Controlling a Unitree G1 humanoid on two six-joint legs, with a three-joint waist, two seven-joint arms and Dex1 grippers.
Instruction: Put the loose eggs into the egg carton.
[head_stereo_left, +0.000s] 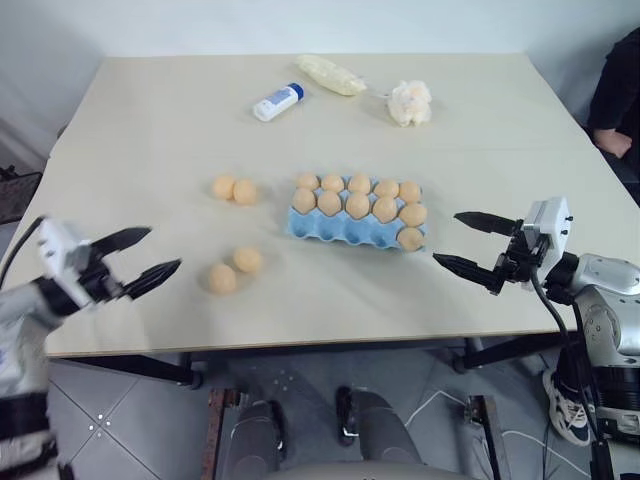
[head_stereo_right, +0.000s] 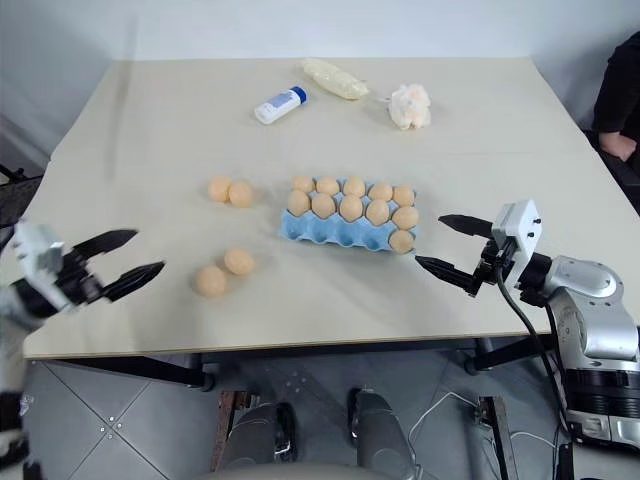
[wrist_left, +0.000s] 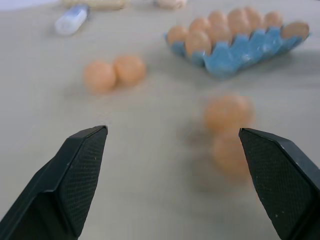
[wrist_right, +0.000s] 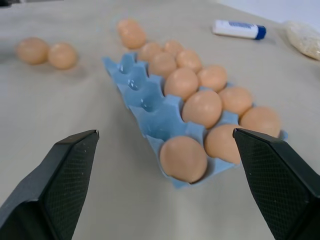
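The loose eggs lie on the beige table (head_stereo_left: 150, 120) in two pairs left of the egg carton (head_stereo_left: 340, 231): a far pair (head_stereo_left: 234, 189) level with the carton's far row, a near pair (head_stereo_left: 235, 270) by the near edge. The carton's near row holds one egg, at its right end. The left gripper (head_stereo_left: 140, 256) hangs released, empty, near left; the right gripper (head_stereo_left: 468, 244) likewise spread, empty, right of the carton. Far off lie a white bottle (head_stereo_left: 277, 102), a pale bag (head_stereo_left: 331, 74) and a cream wad (head_stereo_left: 410, 102).

Left wrist view: wide-apart fingers (wrist_left: 75, 175) frame the near pair (wrist_left: 227, 127).

Right wrist view: spread fingers (wrist_right: 65, 175) frame the carton (wrist_right: 145, 107).
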